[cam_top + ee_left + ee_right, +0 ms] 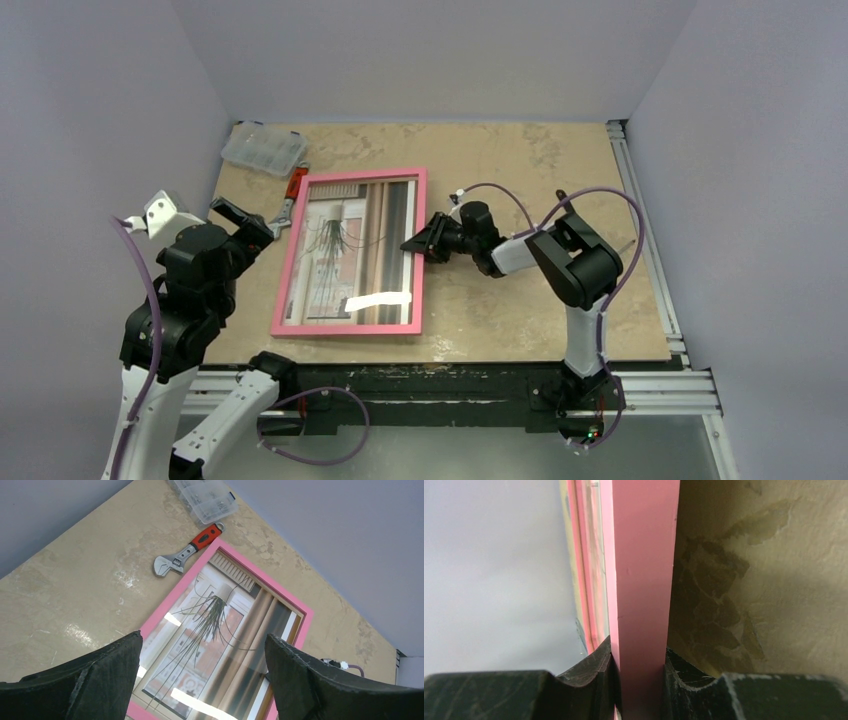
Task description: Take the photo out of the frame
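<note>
Right tool [418, 243] pinches the frame [352, 327] by its right edge; left tool [250, 222] hangs wide open beside it.

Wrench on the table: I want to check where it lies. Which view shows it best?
Left wrist: the whole wrench shows, red handle to head, beside the far corner of the frame. Top external shows it small, its head end by the left gripper. Right wrist doesn't show it.

1. The left gripper [202, 637] stood with jaws spread wide, holding nothing.
2. The pink frame [170, 597] lay between and ahead of its fingers, photo [220, 630] showing.
3. A wrench [185, 557] lay ahead-left beside the frame; a clear parts box [207, 500] lay farther ahead.
</note>
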Motion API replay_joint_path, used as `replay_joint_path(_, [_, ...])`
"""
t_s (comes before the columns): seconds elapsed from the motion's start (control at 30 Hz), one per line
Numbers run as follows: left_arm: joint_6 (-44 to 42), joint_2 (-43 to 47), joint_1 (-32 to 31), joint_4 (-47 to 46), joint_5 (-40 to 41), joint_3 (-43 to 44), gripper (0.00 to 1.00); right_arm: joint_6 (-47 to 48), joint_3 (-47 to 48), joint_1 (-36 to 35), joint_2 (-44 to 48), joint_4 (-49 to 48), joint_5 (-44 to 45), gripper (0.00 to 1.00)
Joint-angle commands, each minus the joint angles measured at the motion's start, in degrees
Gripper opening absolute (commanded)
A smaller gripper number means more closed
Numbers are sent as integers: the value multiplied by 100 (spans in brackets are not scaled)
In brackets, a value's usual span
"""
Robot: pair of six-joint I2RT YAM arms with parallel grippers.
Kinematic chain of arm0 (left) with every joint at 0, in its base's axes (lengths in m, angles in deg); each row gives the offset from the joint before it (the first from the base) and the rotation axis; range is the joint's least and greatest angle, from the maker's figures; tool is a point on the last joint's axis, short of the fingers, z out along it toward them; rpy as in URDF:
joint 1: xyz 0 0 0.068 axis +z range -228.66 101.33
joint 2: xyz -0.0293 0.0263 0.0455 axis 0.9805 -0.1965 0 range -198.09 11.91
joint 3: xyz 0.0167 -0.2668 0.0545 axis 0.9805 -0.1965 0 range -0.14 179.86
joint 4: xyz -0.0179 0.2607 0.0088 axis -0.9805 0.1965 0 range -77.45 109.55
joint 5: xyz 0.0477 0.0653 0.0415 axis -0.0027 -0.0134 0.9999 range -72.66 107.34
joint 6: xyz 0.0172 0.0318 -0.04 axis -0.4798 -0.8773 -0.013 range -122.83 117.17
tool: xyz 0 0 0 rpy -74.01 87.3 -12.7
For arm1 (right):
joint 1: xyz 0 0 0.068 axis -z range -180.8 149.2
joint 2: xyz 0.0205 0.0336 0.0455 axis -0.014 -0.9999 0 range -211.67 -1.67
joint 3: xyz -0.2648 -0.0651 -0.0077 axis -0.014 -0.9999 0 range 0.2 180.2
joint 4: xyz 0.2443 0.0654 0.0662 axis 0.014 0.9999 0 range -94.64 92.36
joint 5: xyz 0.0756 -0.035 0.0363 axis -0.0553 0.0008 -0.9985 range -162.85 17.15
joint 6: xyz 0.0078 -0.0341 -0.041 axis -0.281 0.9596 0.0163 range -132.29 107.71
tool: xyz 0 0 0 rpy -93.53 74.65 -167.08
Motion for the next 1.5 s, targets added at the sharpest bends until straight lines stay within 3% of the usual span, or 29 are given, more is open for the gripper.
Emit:
replay_joint_path(0.0, [-198, 14, 32, -126, -36, -112, 89, 1387, 219, -99, 439, 1374, 537, 0])
replay_joint_path(0.13, [-194, -24, 31, -185, -165, -154, 89, 1743, 141, -104, 665, 1980, 837, 2])
replay_joint_path(0.2, [-194, -36, 35, -195, -186, -159, 89, 1825, 164, -111, 713, 2168, 877, 13])
replay_joint_path(0.3, [-193, -45, 31, -215, -208, -159, 89, 1966, 249, -125, 763, 2508, 1015, 41])
replay_joint_path(0.4, [-195, -45, 35, -211, -221, -167, 89, 2229, 422, -158, 869, 3112, 1411, 59])
replay_joint_path(0.63, [-188, -104, 31, -238, -284, -216, 88, 2603, 1169, -567, 1003, 5120, 3113, 74])
replay_joint_path(0.83, [-173, -195, 31, -277, -396, -244, 88, 2425, 1582, -1136, 1027, 6174, 4570, 73])
replay_joint_path(1.07, [-130, -191, 31, -271, -475, -282, 88, 2187, 2249, -1766, 586, 7025, 5550, 56])
replay_joint_path(1.47, [-125, -133, 31, -258, -468, -360, 88, 2132, 2938, -1920, 389, 7328, 5343, 21])
